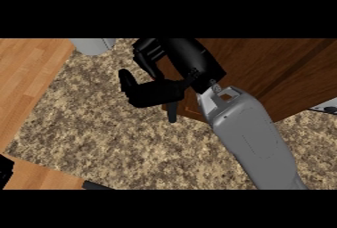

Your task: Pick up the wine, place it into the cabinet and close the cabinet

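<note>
The right robot hand (164, 75) reaches across the speckled desk (112, 133) toward the dark wooden cabinet (276, 67) at the upper right. Its fingers are curled and the thumb juts out to the left, yet no object can be made out inside them, so it reads as clenched on nothing. It lies against the near corner of the cabinet, with a slim dark finger (172, 111) that hangs down, and seems to be working on the door, though whether it is touching it or just beside it cannot be told.

The wine is nowhere in sight: it may already stand inside the cabinet, or be hidden behind the hand, and the view does not settle which. A pale grey rounded object (92, 44) sits at the top edge, cut off by the frame. Only a dark sliver at the lower left edge (5, 171) could be the left robot hand, and its fingers cannot be read.

A wine bottle would likely be heavy, rigid, smooth and breakable, so it is best taken round the body below the shoulder and kept upright
</note>
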{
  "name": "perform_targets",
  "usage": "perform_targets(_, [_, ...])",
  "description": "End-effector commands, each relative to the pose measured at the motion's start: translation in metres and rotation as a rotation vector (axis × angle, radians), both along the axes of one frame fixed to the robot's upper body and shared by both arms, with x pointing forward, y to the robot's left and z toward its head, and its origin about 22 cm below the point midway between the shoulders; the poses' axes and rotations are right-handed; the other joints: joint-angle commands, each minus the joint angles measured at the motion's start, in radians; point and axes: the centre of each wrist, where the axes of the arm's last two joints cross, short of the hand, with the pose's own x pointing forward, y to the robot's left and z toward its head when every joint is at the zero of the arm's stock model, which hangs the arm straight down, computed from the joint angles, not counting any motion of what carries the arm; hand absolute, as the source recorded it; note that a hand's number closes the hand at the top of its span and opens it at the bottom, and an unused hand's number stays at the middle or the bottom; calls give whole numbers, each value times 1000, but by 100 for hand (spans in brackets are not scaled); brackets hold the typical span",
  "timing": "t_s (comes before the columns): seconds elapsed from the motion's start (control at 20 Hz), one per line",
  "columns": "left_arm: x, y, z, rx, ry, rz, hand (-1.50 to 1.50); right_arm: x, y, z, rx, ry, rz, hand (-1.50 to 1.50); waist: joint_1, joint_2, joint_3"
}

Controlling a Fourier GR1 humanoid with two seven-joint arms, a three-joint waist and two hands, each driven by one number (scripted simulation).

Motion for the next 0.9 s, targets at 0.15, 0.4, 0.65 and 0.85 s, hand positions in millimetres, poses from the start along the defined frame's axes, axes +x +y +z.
perform_targets(0.15, [3,3,-1,2,5,16,150,42,-7,5,112,123,-108,150,-10,18,-4])
perform_targets(0.4, [2,5,-5,-4,17,27,150,54,-24,-8,80,188,-169,150,-37,20,-4])
perform_targets(0.65, [1,5,-8,-8,26,42,150,62,-41,-21,65,207,-191,150,-60,22,-2])
perform_targets(0.85, [2,2,-9,-20,13,46,150,66,-50,-33,66,208,-159,150,-77,24,-1])
